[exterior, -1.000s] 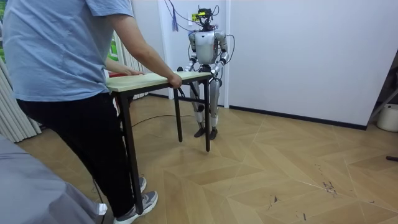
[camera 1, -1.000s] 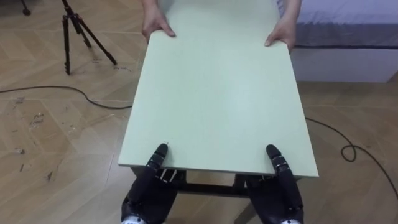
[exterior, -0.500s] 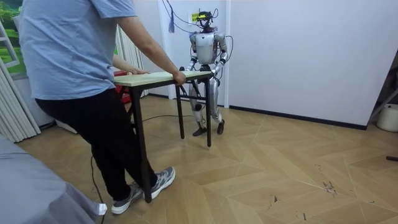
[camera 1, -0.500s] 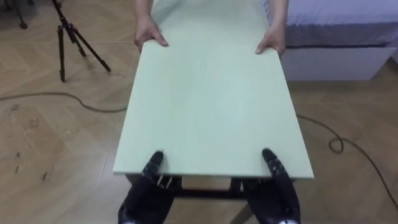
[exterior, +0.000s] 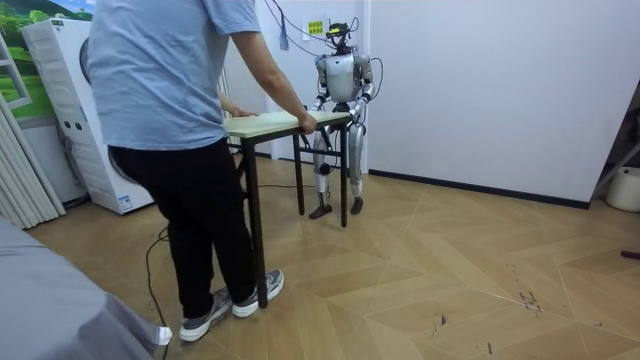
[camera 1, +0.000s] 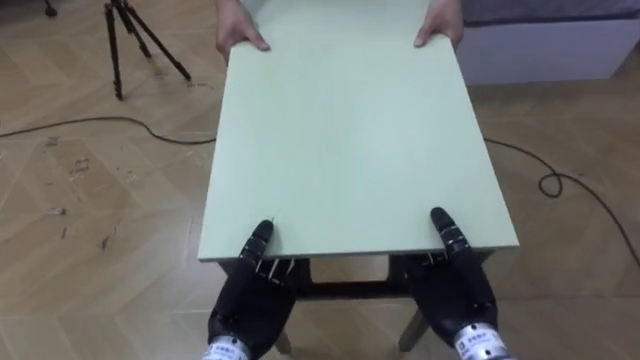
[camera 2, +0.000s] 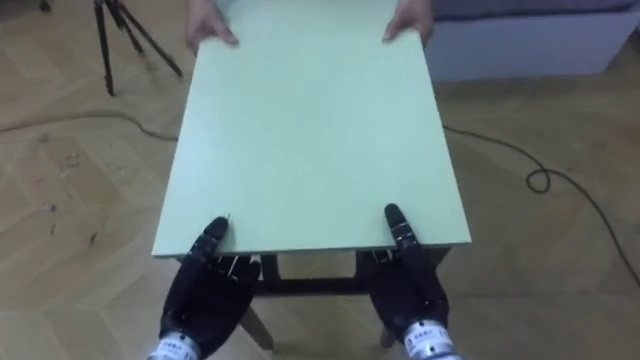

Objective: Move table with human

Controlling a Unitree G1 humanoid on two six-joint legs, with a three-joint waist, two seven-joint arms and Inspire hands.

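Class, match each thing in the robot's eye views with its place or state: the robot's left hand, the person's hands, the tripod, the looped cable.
Things:
1. left hand
2. person's hands
3. tripod
4. looped cable

Places or states:
A. lying on the floor, right of the table
B. gripping the table's far edge
C. standing on the floor, far left
D. gripping the table's near edge, thumb on top

Pairs: 1-D, 2-B, 3-C, 4-A
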